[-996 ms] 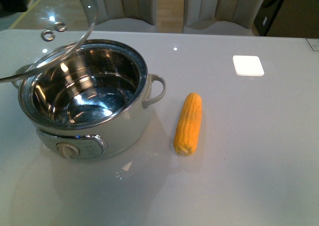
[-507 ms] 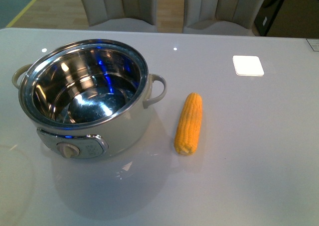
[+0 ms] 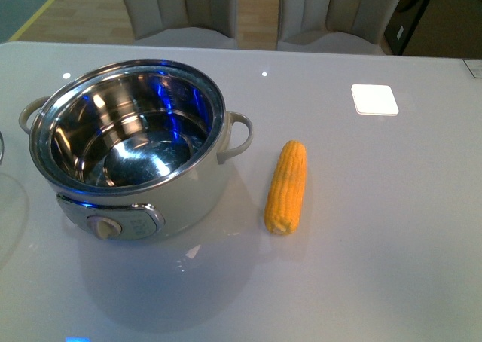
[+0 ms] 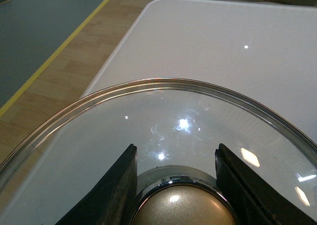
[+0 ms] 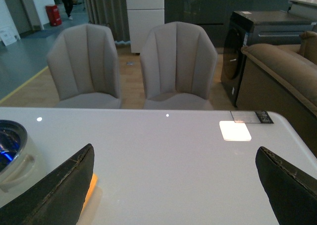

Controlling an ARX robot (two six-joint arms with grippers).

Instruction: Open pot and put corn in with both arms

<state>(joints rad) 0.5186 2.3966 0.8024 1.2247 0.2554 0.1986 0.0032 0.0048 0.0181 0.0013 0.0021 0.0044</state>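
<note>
Left pincer clamped on lid knob; right pincer spread wide. Pot uncovered, corn beside it on worktop. Panel print unreadable.

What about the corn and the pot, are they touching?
Apart. The front view shows bare table between the corn and the pot.
</note>
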